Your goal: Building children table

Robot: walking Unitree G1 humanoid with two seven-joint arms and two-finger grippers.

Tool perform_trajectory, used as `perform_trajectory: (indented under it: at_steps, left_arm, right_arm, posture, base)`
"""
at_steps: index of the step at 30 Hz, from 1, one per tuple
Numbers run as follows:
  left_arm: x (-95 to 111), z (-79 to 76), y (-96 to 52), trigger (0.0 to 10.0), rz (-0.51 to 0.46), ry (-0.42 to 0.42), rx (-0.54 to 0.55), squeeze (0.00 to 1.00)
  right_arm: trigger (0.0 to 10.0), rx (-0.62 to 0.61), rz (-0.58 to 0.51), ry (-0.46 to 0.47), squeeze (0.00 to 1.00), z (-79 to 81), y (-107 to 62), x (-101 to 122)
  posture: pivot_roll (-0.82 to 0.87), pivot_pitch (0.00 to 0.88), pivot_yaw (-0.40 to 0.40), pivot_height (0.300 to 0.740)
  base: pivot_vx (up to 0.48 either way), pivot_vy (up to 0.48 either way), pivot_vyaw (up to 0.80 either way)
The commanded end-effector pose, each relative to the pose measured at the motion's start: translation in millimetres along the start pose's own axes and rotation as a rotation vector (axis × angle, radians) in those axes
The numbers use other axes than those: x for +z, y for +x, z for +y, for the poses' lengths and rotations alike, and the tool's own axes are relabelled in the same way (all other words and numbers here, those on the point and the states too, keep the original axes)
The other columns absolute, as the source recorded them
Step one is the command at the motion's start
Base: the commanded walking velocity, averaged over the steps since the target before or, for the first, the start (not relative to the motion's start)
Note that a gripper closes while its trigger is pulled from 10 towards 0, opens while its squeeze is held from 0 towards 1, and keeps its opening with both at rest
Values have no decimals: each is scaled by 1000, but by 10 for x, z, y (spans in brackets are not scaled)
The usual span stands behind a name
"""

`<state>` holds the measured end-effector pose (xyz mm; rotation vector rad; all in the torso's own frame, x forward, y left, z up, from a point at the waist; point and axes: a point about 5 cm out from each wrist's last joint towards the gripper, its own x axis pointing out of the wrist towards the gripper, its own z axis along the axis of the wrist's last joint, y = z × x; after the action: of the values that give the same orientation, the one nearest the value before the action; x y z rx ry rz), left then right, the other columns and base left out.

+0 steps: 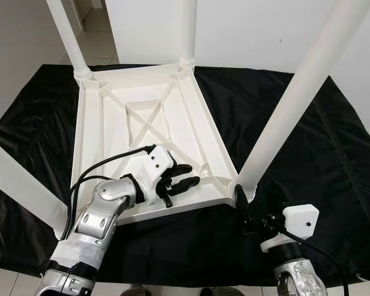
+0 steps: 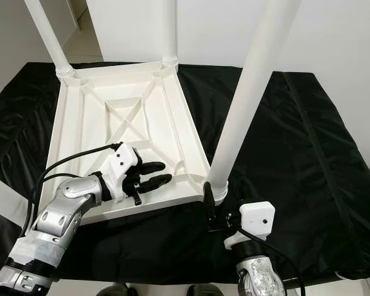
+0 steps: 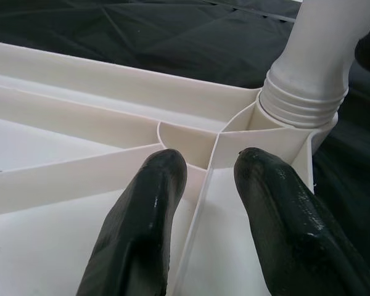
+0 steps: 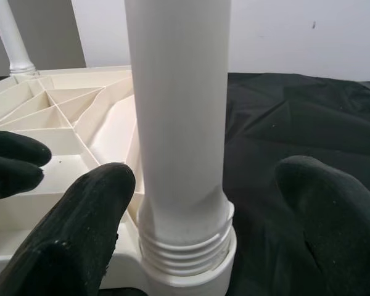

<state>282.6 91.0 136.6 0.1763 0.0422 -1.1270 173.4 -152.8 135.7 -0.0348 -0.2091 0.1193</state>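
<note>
- Where the black cloth [image 1: 308, 154] spreads over the work surface, glossy and creased, a white plastic table top [image 1: 105, 123] lies upside down on it, left of the middle
- Its underside is smooth moulded plastic: a raised rim, a shallow rectangular panel in the centre crossed by an X of ribs, and diagonal ribs running out to round corner sockets
- Four round white legs can be counted, smooth tubes standing up from the corners: the far left leg [image 1: 68, 34], the far right leg [image 1: 188, 31], the near right leg [image 1: 299, 92] and, at the near left edge of the head views, the near left leg [image 1: 18, 188]
- At its foot the near right leg has a ringed, threaded collar [image 4: 185, 246] seated in the corner socket
- Two grippers are at work, each with two rounded, shiny black fingers
- Over the near right part of the underside, the left gripper [image 1: 180, 177] has its fingers [image 3: 142, 228] spread apart, one on each side of a thin upright rib, holding nothing
- Beside the base of the near right leg, the right gripper [image 4: 200, 231] has its fingers [image 4: 80, 234] spread wide on either side of the collar; whether they touch it I cannot tell
- Behind the cloth stands a plain white wall [image 1: 246, 31]
</note>
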Motion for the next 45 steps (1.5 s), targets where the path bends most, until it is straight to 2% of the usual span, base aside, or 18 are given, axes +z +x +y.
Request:
perform_trajectory:
  at_steps: [1, 10, 12, 20, 21, 22, 23, 24, 26, 27, 33, 37, 38, 39, 40, 41, 43, 45]
  left_arm:
    - [-27, 13, -15, 10000, -2, -6, 93, 0]
    - [-17, -33, -25, 10000, -41, -12, 73, 0]
    - [23, -114, -40, 10000, -88, -31, 16, 0]
    - [89, -177, -70, 10000, -142, -53, -61, 0]
    - [120, -184, -64, 10000, -157, -60, -67, 0]
    - [148, -201, -52, 10000, -172, -69, -74, 0]
    - [148, -201, -52, 10000, -172, -69, -74, 0]
    - [162, -226, -40, 10000, -179, -65, -80, 0]
    - [168, -242, -31, 10000, -182, -61, -84, 0]
    - [169, -258, -27, 10000, -186, -59, -88, 0]
    - [175, -278, -5, 10000, -207, -42, -82, 0]
    - [186, -284, 1, 10000, -215, -43, -72, 0]
    - [186, -286, -1, 10000, -215, -41, -69, 0]
    - [186, -286, -1, 10000, -215, -41, -69, 0]
    - [186, -287, -6, 10000, -214, -40, -63, 0]
    - [186, -287, -6, 10000, -214, -40, -63, 0]
    - [189, -280, -9, 10000, -218, -42, -44, 0]
    - [192, -277, -6, 10000, -221, -44, -37, 0]
  right_arm:
    - [10000, -7, -1, -12, 0, -40, 3, 9]
    - [10000, 52, 12, -40, 0, -52, 61, -7]
    - [10000, 111, 26, -76, 0, -104, 155, -40]
    - [9686, 184, 41, -100, 0, -184, 302, -76]
    - [4588, 204, 47, -100, 0, -197, 343, -89]
    - [3176, 218, 51, -102, 0, -209, 380, -102]
    - [3176, 218, 51, -102, 0, -209, 380, -102]
    - [1294, 231, 56, -94, 0, -214, 415, -118]
    - [1294, 239, 58, -88, 0, -216, 436, -129]
    - [0, 256, 61, -89, 0, -207, 461, -144]
    - [0, 296, 65, -93, 0, -193, 557, -183]
    - [0, 276, 72, -64, 0, -185, 553, -189]
    - [4980, 260, 70, -34, 0, -169, 534, -178]
    - [4980, 260, 70, -34, 0, -169, 534, -178]
    - [10000, 226, 69, -2, 0, -148, 516, -164]
    - [10000, 226, 69, -2, 0, -148, 516, -164]
    - [10000, 88, 66, 39, 0, -32, 474, -124]
    - [10000, 41, 68, 44, 0, 25, 460, -112]
  posture:
    - [-59, 47, 27, 740]
    - [-57, 37, 27, 740]
    - [-57, 36, 27, 740]
    - [-54, 43, 24, 740]
    - [-54, 45, 18, 740]
    - [-51, 45, 14, 740]
    - [-51, 45, 14, 740]
    - [-49, 46, 12, 740]
    - [-49, 46, 12, 740]
    - [-52, 46, 12, 740]
    - [-50, 47, 9, 740]
    - [-45, 52, -1, 740]
    - [-45, 52, -1, 740]
    - [-45, 52, -1, 740]
    - [-42, 52, -5, 740]
    - [-42, 52, -5, 740]
    - [-43, 54, -9, 740]
    - [-43, 54, -9, 740]
  base:
    - [0, 0, 0]
    - [0, 0, 0]
    - [0, 0, 0]
    - [0, 0, 0]
    - [0, 0, 0]
    - [0, 0, 0]
    - [0, 0, 0]
    - [0, 0, 0]
    - [0, 0, 0]
    - [0, 0, 0]
    - [0, 0, 0]
    - [0, 0, 0]
    - [0, 0, 0]
    - [0, 0, 0]
    - [0, 0, 0]
    - [0, 0, 0]
    - [0, 0, 0]
    - [0, 0, 0]
